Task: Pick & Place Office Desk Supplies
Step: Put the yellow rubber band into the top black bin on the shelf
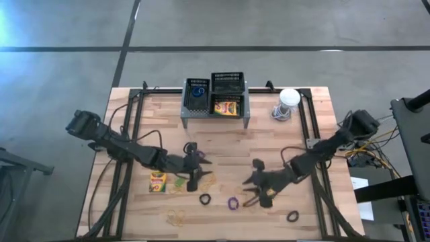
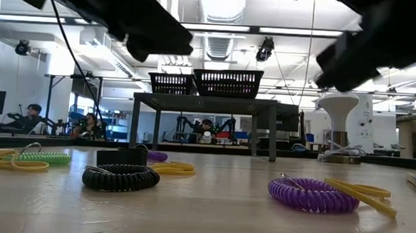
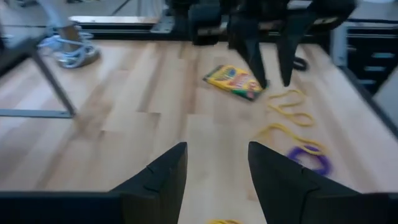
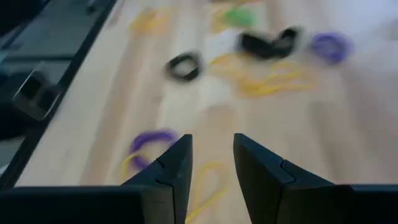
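- Partly sorted: in the high view, one crayon box point(image 1: 228, 107) lies in a basket of the mesh rack point(image 1: 215, 114) at upper centre, and a blue loop band point(image 1: 197, 94) shows in the basket to its left.
- Most supplies wait on the tabletop point(image 1: 161, 114): a second crayon box point(image 1: 158, 182) at lower left, a green band point(image 1: 180, 181) just beside it, a black loop band point(image 1: 205, 199) and a purple loop band point(image 1: 233, 202) at lower centre, another black band point(image 1: 292, 216) at lower right, and tan rubber bands point(image 1: 177, 216) near the bottom edge.
- A third crayon box point(image 3: 235, 81) appears clearly in the left wrist view, right of centre, flat on the wood.
- The left gripper point(image 1: 195, 169) hangs at centre-left of the overhead frame, beside the green band, its arm reaching in from the left edge; its fingers stand parted and grasp nothing.
- The right gripper point(image 1: 258, 193) sits low at centre-right, near the purple band, its arm angled in from the right edge; its fingers are apart and empty.
- By this reckoning, the bulk of the placing is yet to come.
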Robot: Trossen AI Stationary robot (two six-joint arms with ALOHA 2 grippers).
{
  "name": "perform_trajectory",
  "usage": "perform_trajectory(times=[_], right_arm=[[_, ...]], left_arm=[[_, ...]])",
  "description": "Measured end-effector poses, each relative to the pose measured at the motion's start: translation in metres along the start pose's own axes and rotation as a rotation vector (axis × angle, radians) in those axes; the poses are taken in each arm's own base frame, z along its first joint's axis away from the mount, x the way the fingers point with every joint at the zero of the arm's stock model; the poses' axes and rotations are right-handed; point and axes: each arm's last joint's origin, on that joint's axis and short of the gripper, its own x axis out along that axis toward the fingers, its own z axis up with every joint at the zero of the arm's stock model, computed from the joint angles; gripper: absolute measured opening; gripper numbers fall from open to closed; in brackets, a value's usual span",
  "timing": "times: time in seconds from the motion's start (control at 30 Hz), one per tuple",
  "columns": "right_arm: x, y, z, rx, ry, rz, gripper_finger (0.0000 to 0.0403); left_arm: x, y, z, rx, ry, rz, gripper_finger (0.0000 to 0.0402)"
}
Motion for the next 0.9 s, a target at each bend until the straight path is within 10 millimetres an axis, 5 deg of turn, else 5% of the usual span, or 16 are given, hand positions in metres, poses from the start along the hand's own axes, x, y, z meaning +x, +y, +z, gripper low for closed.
perform_trajectory(times=[0.43,0.9], right_arm=[[0.059,0.02,-0.03,-0.099,0.22,0.144,0.016],[0.057,0.017,-0.037,-0.118,0.301,0.11,0.0015]], left_arm=[[0.006,-0.042,-0.029,-0.124,0.032,-0.025,0.0177],[0.034,-0.047,-0.038,-0.143,0.03,0.031,0.0177]])
